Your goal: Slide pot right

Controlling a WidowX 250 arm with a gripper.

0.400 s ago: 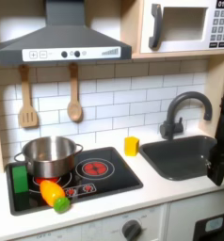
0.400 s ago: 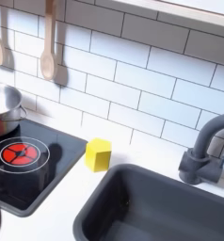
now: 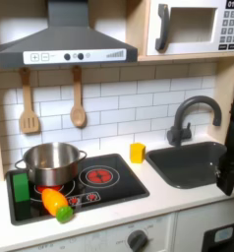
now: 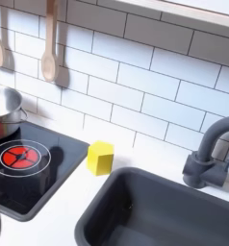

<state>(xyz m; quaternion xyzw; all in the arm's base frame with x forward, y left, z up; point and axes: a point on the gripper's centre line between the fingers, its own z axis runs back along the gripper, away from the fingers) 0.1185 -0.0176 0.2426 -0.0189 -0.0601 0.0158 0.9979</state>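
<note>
Pot sits on the stove's back burner at the first exterior view's left, w/ the red burner free just beside it, prob. the spot it's meant to slide onto. Orange-green toy lies in front of the pot, green block at its far side, so neither blocks that path. Yellow block stands on the surface between stove and sink. Dark shape at the sink's far edge is my gripper; can't tell if its fingers are apart or together.
</note>
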